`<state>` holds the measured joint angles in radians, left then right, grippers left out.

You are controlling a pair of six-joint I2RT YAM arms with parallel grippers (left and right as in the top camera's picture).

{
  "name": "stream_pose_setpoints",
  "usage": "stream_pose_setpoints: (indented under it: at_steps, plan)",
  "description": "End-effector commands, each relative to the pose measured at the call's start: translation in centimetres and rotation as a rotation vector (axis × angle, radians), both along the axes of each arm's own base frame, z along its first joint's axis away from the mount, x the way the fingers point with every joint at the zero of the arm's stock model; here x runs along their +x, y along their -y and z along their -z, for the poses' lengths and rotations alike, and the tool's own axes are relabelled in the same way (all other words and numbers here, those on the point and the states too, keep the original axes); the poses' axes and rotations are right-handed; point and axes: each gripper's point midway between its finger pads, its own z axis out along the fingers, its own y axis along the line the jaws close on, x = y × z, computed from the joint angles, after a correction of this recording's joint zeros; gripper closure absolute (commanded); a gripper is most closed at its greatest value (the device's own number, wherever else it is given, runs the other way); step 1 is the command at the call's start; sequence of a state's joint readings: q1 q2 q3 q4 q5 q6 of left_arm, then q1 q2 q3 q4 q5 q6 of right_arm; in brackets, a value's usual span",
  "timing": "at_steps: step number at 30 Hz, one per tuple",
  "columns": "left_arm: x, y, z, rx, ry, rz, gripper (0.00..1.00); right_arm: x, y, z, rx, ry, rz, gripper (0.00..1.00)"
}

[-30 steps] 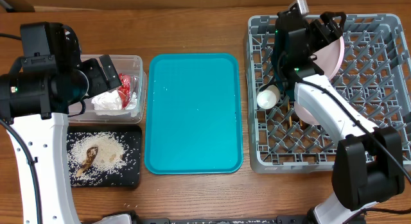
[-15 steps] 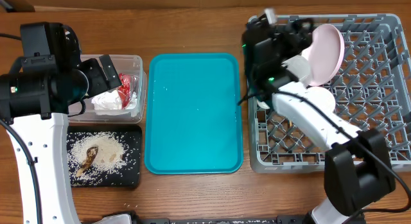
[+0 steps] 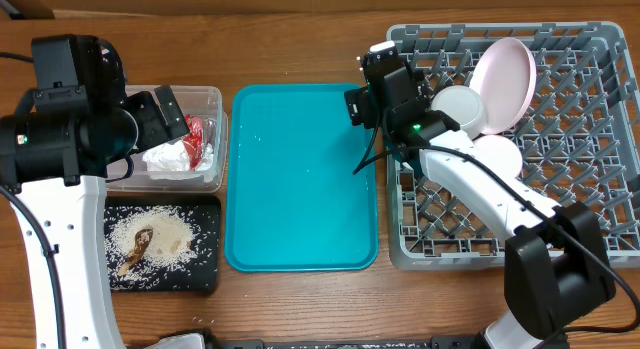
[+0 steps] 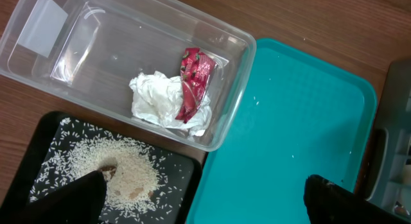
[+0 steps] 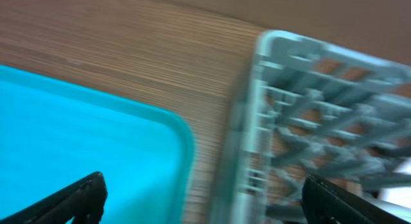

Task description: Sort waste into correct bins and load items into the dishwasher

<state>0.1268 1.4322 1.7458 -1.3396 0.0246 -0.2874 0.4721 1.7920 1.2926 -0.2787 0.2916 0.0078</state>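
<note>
The waste lies in the bins at the left. A crumpled white napkin and a red wrapper sit in the clear tub. Rice with brown scraps is spread on the black tray. My left gripper hangs open over the tub and black tray, holding nothing. In the grey rack, the pink plate leans upright beside a pale bowl and another pale rounded dish. At the rack's left rim my right gripper is open and empty.
A bare teal serving tray lies between the bins and the rack, its far right corner under my right gripper. The rack's rim rises just right of it. The right wrist view is blurred.
My right gripper has swung left from the pink plate in the rack to the rack's left rim, jaws spreading fully. The plate stays leaning in the rack. The left arm has not moved.
</note>
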Motion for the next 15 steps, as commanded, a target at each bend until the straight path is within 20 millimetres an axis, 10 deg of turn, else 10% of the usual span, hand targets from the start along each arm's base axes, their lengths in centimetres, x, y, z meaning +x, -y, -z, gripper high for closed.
stream_pose_setpoints:
  at_steps: [1, 15]
  plan:
    - [0.2, -0.3, -0.2, 0.008, 0.005, -0.005, 0.00, -0.6, -2.0, -2.4, 0.157, 0.005, -0.057, 0.00]
    - [0.2, -0.3, -0.2, 0.008, 0.005, -0.005, 0.00, -1.7, -1.2, -0.9, 0.123, -0.068, -0.048, 0.00]
